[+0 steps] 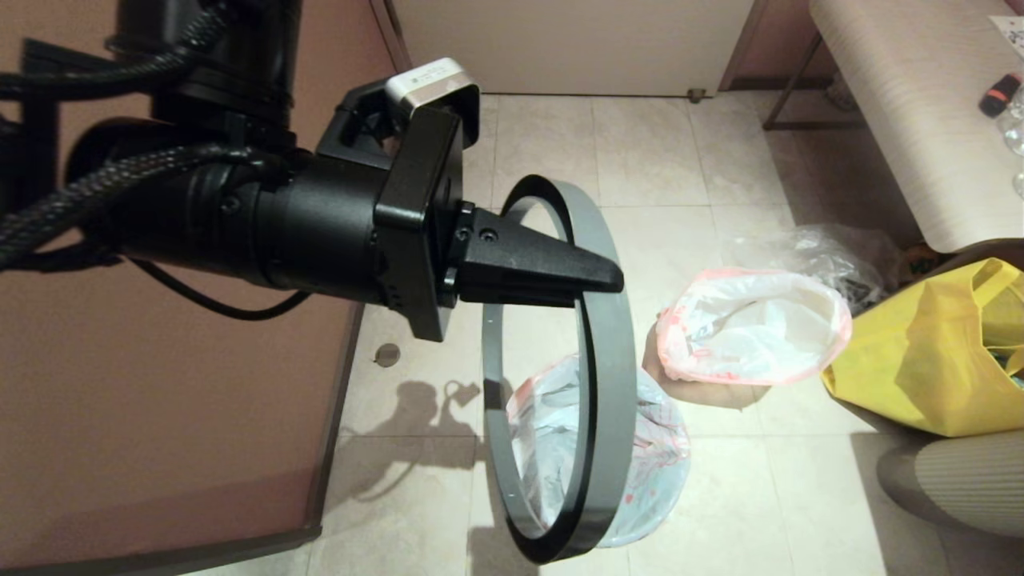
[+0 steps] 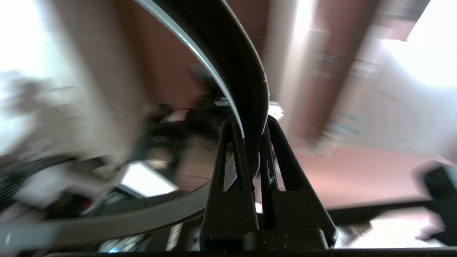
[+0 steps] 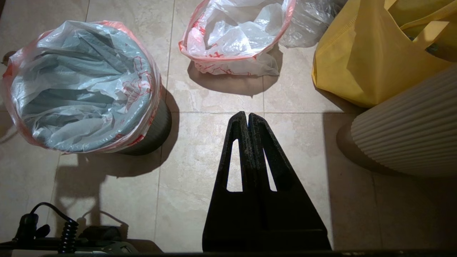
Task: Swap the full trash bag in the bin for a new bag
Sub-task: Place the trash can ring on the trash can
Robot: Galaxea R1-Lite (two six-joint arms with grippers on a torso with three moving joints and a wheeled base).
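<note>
My left gripper (image 1: 612, 280) (image 2: 250, 121) is shut on the bin's grey ring (image 1: 608, 384) (image 2: 246, 71), holding it on edge in the air above the bin. The small dark bin (image 3: 159, 125) stands on the floor tiles, lined by the new bag (image 1: 660, 456) (image 3: 82, 85), whose pink-red rim folds over its top. The full trash bag (image 1: 752, 324) (image 3: 232, 39) sits on the floor to the right of the bin, mouth open, with crumpled plastic inside. My right gripper (image 3: 248, 116) hangs shut and empty over bare tiles between bin and yellow bag.
A big yellow bag (image 1: 920, 368) (image 3: 360, 60) and a ribbed cream object (image 1: 952, 480) (image 3: 403, 125) stand at right. A colourless clear bag (image 1: 816, 248) lies behind the full bag. A bench (image 1: 904, 104) is at the far right, a brown panel (image 1: 160, 416) at left.
</note>
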